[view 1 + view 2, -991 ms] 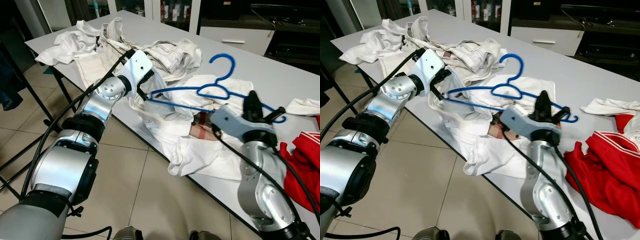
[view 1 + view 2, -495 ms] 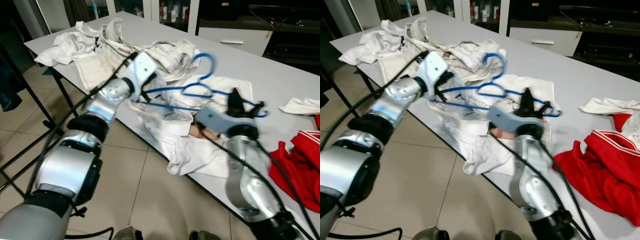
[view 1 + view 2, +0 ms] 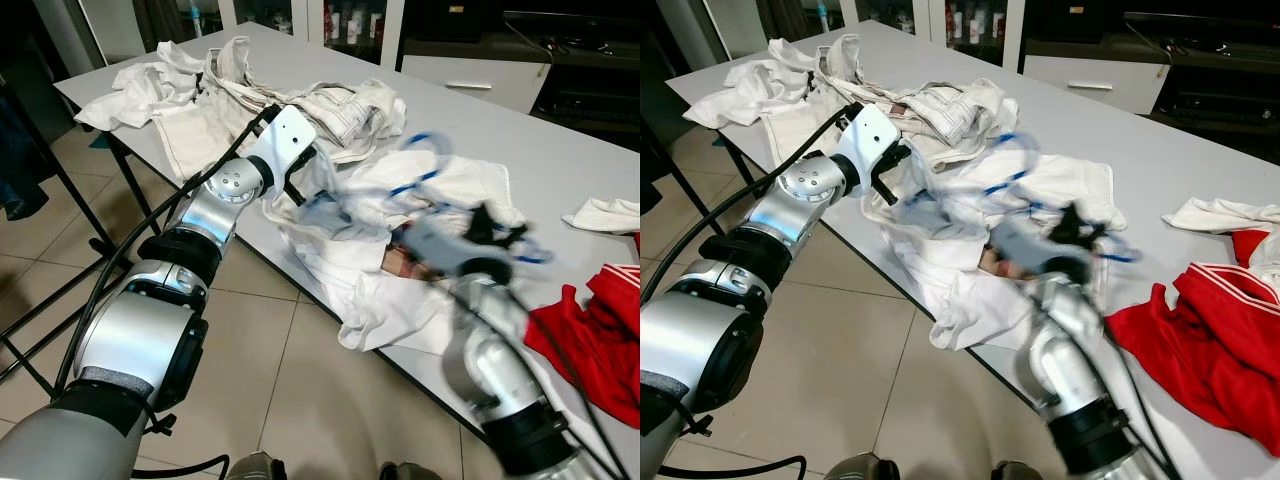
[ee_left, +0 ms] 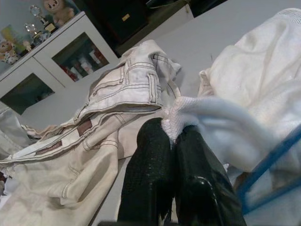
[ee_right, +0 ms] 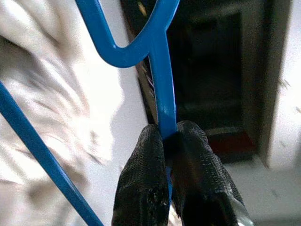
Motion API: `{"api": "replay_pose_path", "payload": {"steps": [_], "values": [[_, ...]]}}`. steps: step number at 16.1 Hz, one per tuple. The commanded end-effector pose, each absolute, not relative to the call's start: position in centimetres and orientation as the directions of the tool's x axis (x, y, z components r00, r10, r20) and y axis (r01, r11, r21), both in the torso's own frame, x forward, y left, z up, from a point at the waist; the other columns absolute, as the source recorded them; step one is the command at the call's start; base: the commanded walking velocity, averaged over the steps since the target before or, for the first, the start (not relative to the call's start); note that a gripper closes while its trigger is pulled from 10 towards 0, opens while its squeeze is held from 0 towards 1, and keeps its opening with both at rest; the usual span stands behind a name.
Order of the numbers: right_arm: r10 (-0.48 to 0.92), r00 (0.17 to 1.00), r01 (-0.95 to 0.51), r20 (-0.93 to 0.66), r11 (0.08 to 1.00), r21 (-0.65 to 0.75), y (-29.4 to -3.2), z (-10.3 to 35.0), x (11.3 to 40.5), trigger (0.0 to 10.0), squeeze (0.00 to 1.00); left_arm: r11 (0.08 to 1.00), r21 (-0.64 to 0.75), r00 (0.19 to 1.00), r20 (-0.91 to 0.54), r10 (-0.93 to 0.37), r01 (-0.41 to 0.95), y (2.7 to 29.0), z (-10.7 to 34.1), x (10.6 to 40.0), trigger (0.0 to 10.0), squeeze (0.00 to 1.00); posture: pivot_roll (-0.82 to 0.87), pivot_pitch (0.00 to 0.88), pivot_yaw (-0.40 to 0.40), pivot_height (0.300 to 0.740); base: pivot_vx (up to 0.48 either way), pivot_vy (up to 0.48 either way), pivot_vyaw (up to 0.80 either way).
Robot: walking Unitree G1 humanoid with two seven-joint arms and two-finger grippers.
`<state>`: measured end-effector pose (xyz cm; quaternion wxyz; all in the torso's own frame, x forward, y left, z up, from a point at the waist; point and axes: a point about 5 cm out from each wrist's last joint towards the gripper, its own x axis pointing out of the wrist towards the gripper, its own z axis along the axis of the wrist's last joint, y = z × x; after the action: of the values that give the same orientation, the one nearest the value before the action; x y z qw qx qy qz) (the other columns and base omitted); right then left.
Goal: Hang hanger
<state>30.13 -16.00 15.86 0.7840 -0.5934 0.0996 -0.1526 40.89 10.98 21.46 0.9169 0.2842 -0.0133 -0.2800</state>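
On the grey table (image 3: 560, 160): blue hanger (image 5: 162, 84), likely light, stiff, slick — right gripper (image 5: 175, 136) clamped on its bar; left gripper (image 4: 173, 136) pinching white garment (image 4: 254, 117).

Even indoor light, moderately bright; soft shadow falls under the table (image 3: 560, 150) onto the floor tiles. Head views sharp on the left arm and far clothing, but heavy motion blur smears the right gripper (image 3: 487, 225) and the blue hanger (image 3: 420, 180) near its fingers — outlines doubled. Right wrist view: fingers (image 5: 141, 188) crisp, white cloth behind them streaked, background dark. Left wrist view clear — slight glare on its fingertips (image 4: 200, 186).
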Motion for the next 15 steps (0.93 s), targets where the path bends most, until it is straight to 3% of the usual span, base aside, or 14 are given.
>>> {"api": "replay_pose_path", "payload": {"steps": [1,3,5,8,10,15], "values": [[-0.401,0.914,0.176,0.067,0.242,-0.954,-16.6,16.9,30.4,10.0,0.00,0.671,0.552,0.843,-0.115,-0.526,0.495,10.7,22.6,41.0,0.0,0.00,-0.08,0.000,0.059,0.723,0.000,0.000,0.00],[-0.483,0.870,0.250,0.101,0.254,-0.934,-17.4,17.8,30.6,10.0,0.00,0.674,0.548,0.841,-0.110,-0.529,0.495,10.3,22.7,41.0,0.0,0.00,-0.08,0.000,0.057,0.723,0.000,0.000,0.00],[-0.479,0.873,0.253,0.086,0.296,-0.921,-16.9,17.9,30.7,10.0,0.00,0.677,0.543,0.838,-0.099,-0.536,0.497,9.6,22.9,40.9,0.3,0.00,-0.08,0.000,0.057,0.723,0.000,0.000,0.00],[-0.380,0.925,0.167,-0.011,0.431,-0.887,-13.8,17.7,30.3,10.0,0.00,0.690,0.539,0.845,-0.083,-0.528,0.484,7.9,23.2,40.8,3.0,0.00,-0.08,0.001,0.056,0.723,0.000,0.000,0.00],[-0.353,0.935,0.137,-0.036,0.452,-0.881,-13.0,17.7,30.2,10.0,0.00,0.693,0.539,0.849,-0.082,-0.522,0.478,7.3,23.1,40.7,3.8,0.00,-0.08,0.002,0.061,0.723,0.000,0.000,0.00],[-0.397,0.916,0.147,-0.058,0.467,-0.872,-13.5,17.8,30.4,10.0,0.00,0.663,0.571,0.835,-0.072,-0.546,0.483,5.5,23.1,40.2,4.4,0.00,-0.08,0.002,0.066,0.723,0.000,0.000,0.00]]}}
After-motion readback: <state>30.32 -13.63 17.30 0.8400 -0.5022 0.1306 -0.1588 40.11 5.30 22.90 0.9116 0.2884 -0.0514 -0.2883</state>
